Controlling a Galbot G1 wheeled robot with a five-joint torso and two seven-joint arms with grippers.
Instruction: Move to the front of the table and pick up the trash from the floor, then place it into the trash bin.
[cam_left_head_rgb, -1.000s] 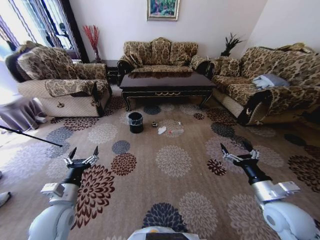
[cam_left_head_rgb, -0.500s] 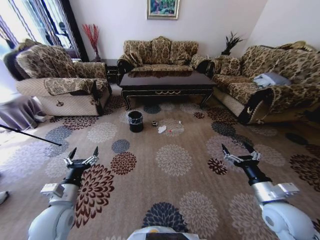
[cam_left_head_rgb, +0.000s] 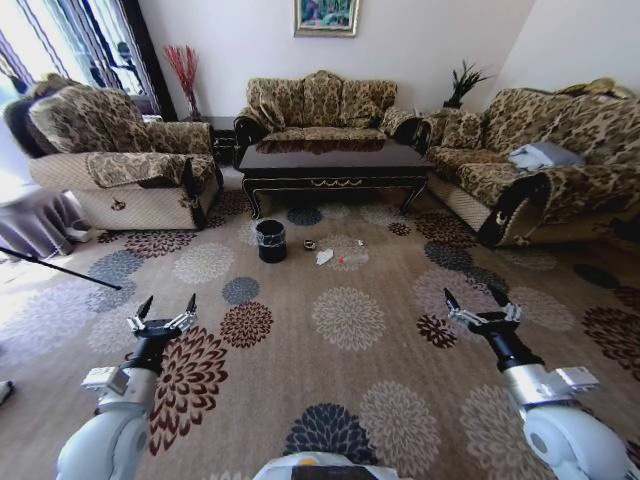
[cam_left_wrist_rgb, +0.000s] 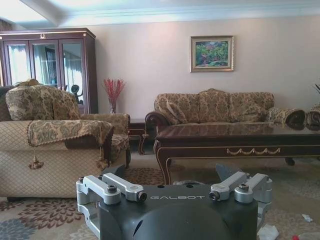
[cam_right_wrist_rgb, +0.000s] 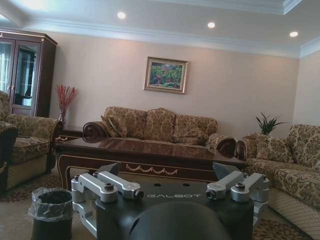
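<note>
Head view: you see the table (cam_left_head_rgb: 335, 165) standing across the far side of the patterned carpet (cam_left_head_rgb: 345, 320), in front of the middle sofa (cam_left_head_rgb: 318, 105). The trash bin (cam_left_head_rgb: 270, 242) stands upright on the carpet just in front of the table's left end. The trash (cam_left_head_rgb: 324, 257) lies on the carpet to the right of the bin: a crumpled white paper, a small dark round piece (cam_left_head_rgb: 309, 246) between the paper and the bin, and a clear bottle (cam_left_head_rgb: 352, 259) just right of the paper. All of it is well apart from both arms. The left gripper (cam_left_head_rgb: 166, 305) is held low at the lower left, above the carpet, with its fingers spread and nothing between them. The right gripper (cam_left_head_rgb: 479, 298) is held at the lower right, fingers likewise spread and empty.

Left wrist view: you look past the left gripper body toward the table (cam_left_wrist_rgb: 240, 142), the sofa (cam_left_wrist_rgb: 215, 107) behind it and an armchair (cam_left_wrist_rgb: 60, 140) to one side. A white scrap of trash (cam_left_wrist_rgb: 268, 232) lies on the carpet near the frame edge. The finger linkages stand apart.

Right wrist view: you see the trash bin (cam_right_wrist_rgb: 50, 212) with its clear liner folded over the rim, standing in front of the table (cam_right_wrist_rgb: 145, 155). The right gripper's linkages stand apart, holding nothing.
</note>
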